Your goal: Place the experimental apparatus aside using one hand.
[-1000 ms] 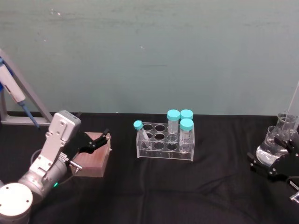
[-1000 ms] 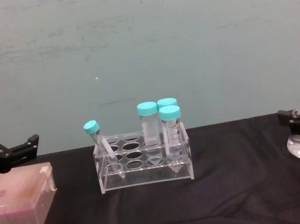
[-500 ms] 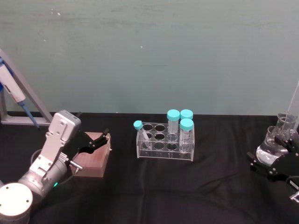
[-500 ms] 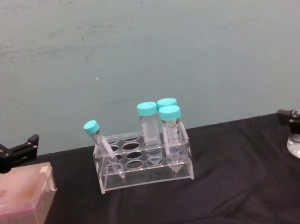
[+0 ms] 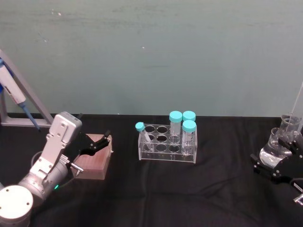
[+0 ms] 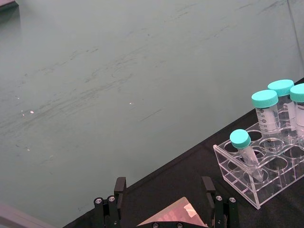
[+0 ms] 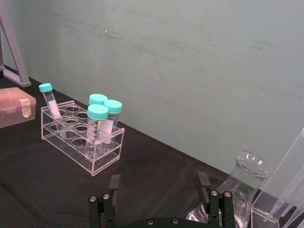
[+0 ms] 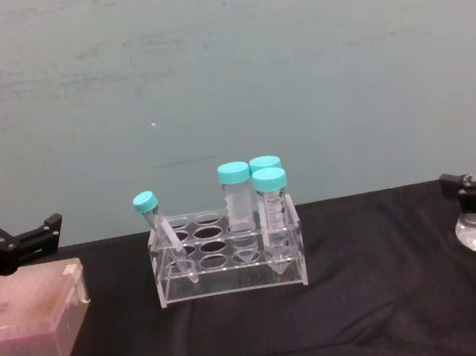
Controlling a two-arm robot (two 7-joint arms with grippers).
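Your right claw (image 5: 277,163), lower right, spread open in front of the conical flask (image 5: 273,152); judging it ungrasped, stay open and still next.

A tube rack (image 5: 166,144) stands at the middle of the counter (image 5: 156,189), holding four capped tubes (image 8: 273,213): one leaning at its left end, three upright at its right end. Well to its left lies a lidded box (image 8: 30,318), with the left gripper (image 5: 97,144) above its near edge. At the far right stands a conical flask (image 5: 273,149); the right gripper (image 5: 279,163) is just in front of it. A pipette stand (image 5: 21,101) rises at the back left.
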